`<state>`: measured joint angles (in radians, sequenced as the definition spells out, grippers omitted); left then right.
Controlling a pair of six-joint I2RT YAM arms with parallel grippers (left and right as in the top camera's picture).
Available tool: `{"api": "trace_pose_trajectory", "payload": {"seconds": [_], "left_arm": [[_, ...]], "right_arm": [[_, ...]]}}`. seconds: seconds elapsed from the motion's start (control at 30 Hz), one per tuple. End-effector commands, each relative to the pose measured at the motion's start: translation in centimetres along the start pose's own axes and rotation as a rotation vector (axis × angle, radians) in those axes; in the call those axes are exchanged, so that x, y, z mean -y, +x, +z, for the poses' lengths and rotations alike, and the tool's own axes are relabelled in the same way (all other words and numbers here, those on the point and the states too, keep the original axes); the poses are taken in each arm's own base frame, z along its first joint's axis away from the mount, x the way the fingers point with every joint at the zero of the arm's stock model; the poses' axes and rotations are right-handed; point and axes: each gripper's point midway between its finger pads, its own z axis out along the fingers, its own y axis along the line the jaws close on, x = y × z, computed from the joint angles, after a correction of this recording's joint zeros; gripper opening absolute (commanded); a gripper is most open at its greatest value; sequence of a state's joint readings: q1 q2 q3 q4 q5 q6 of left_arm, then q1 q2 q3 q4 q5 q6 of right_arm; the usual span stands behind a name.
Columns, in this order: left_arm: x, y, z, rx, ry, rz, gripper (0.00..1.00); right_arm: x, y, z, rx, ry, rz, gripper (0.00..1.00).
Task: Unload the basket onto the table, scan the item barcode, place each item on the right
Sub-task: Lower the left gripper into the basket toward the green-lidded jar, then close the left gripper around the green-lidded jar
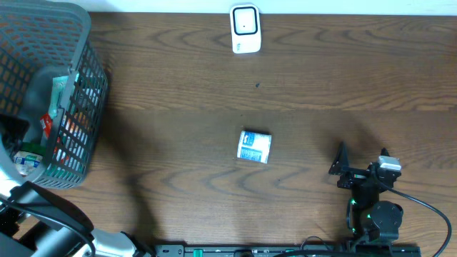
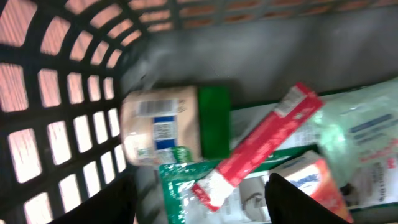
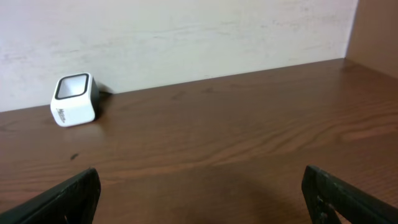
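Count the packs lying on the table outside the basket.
1: the blue-white pack lies mid-table, in front of the scanner. The basket wall could hide another beside it.

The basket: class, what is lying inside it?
Inside the basket: a beige packet, a green pack, a long red box and a clear bag. Whatever lies beneath them is covered.

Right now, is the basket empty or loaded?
Loaded. The left wrist view looks into the basket and shows several packs lying inside, among them a red carton and a beige pack.
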<state>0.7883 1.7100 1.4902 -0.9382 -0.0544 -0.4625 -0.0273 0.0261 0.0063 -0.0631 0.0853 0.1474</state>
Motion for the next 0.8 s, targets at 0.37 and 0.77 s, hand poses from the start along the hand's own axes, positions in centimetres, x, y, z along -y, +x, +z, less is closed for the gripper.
{"api": "trace_pose_trajectory", "payload": {"seconds": [0.37,0.77], "left_arm": [[-1.7,0.8,2.4,-0.07,-0.06,0.012,0.76],[-3.2,1.4,4.4,-0.128,-0.116,-0.002,0.84]], "right_arm": [[-0.3,0.2,0.0,-0.006,-0.013,-0.016,0.99],[-0.8,0.2,0.0,-0.009,-0.033,-0.018,0.99]]}}
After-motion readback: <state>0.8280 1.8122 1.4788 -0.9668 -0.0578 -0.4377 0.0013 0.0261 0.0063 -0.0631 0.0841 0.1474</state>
